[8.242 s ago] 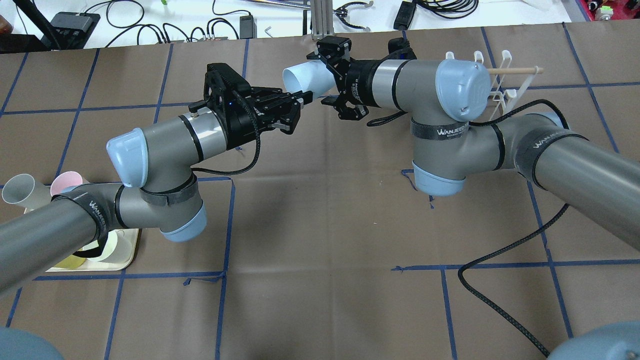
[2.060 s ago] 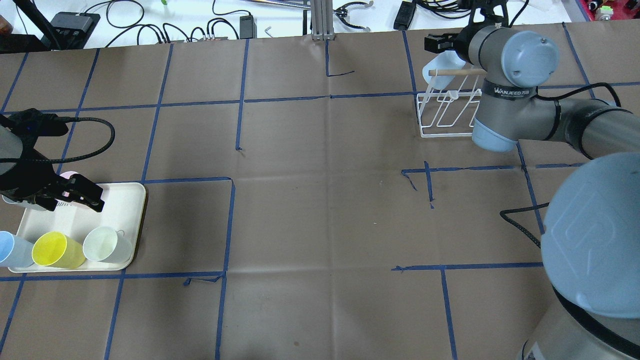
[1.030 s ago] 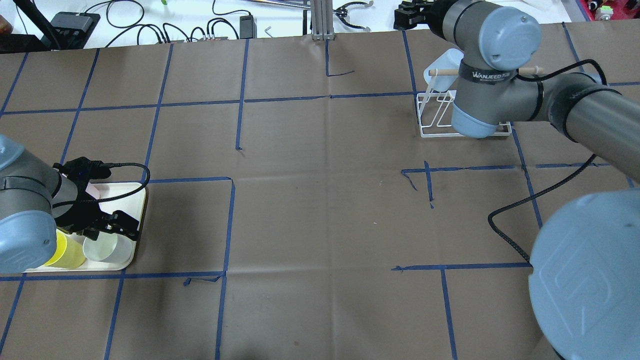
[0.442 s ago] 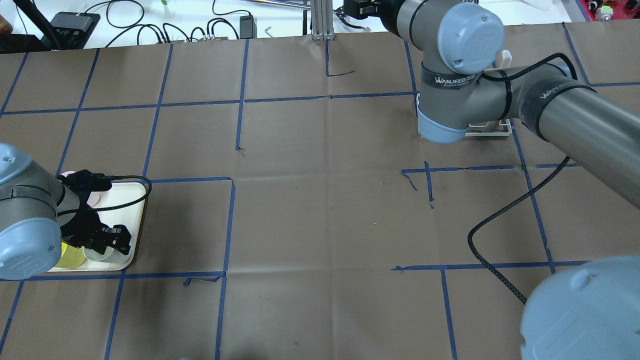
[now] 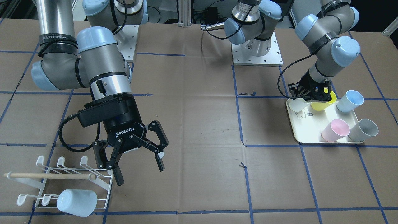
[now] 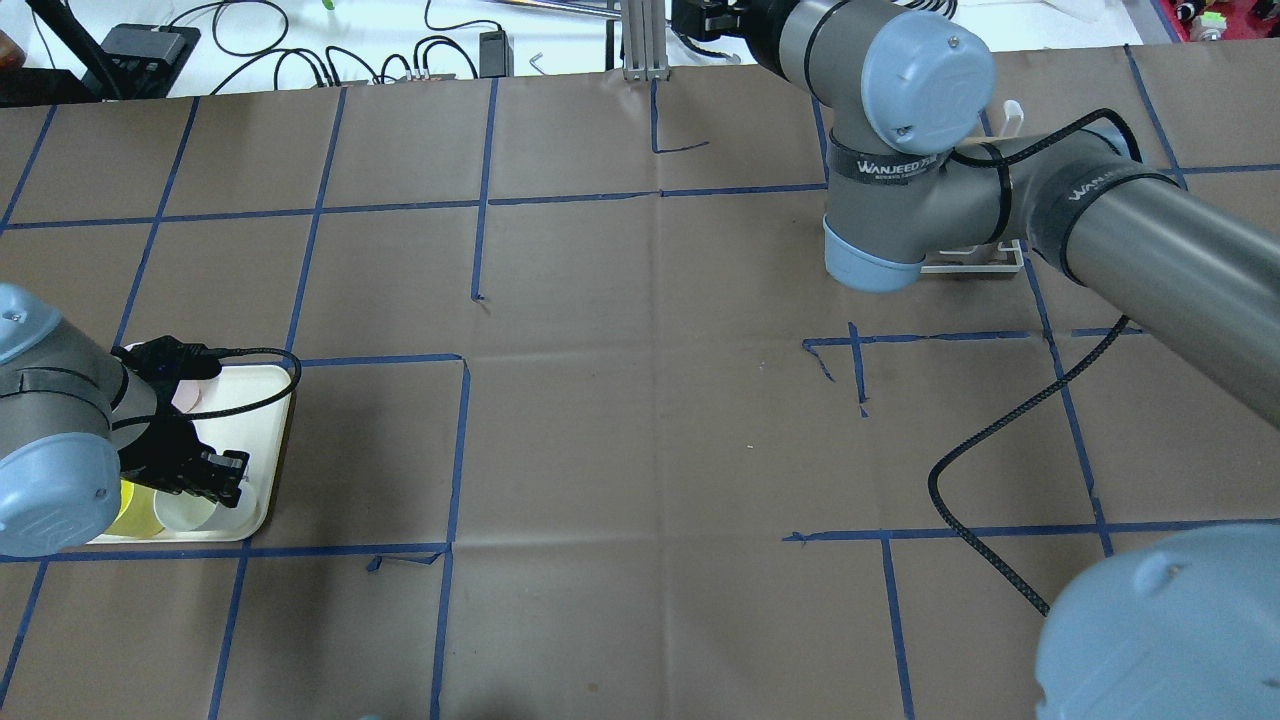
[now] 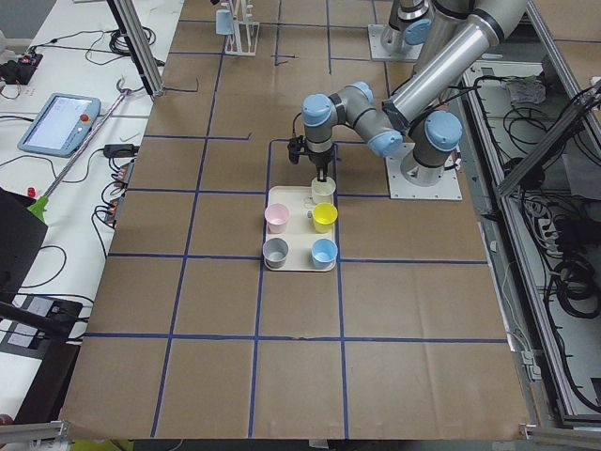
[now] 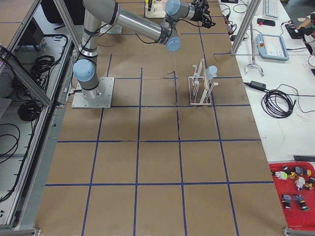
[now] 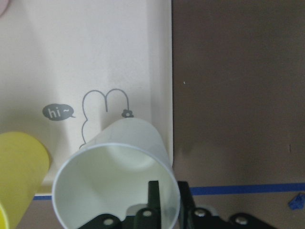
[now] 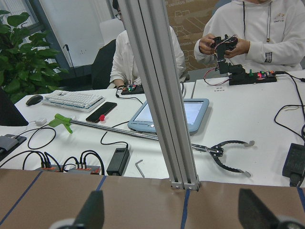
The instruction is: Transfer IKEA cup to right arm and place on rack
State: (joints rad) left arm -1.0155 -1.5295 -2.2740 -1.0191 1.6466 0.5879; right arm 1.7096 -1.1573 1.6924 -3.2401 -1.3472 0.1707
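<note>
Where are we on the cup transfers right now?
Done: one pale blue cup sits on the rack; the right gripper is open and empty. In hand: the left gripper straddles the wall of the white cup on the tray. Left: lift, handover, racking.

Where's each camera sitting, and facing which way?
Front: across the table, facing left arm, right arm; right gripper open by rack.
Overhead: behind, looking forward, down; both arms.
Left side: table's left end; left arm over tray.
Right side: right end; right arm.
Left wrist: down into white cup; left gripper astride its rim.
Right wrist: level, toward desks, people; blurred fingertips.
Shared: front, right side show rack's blue cup.
</note>
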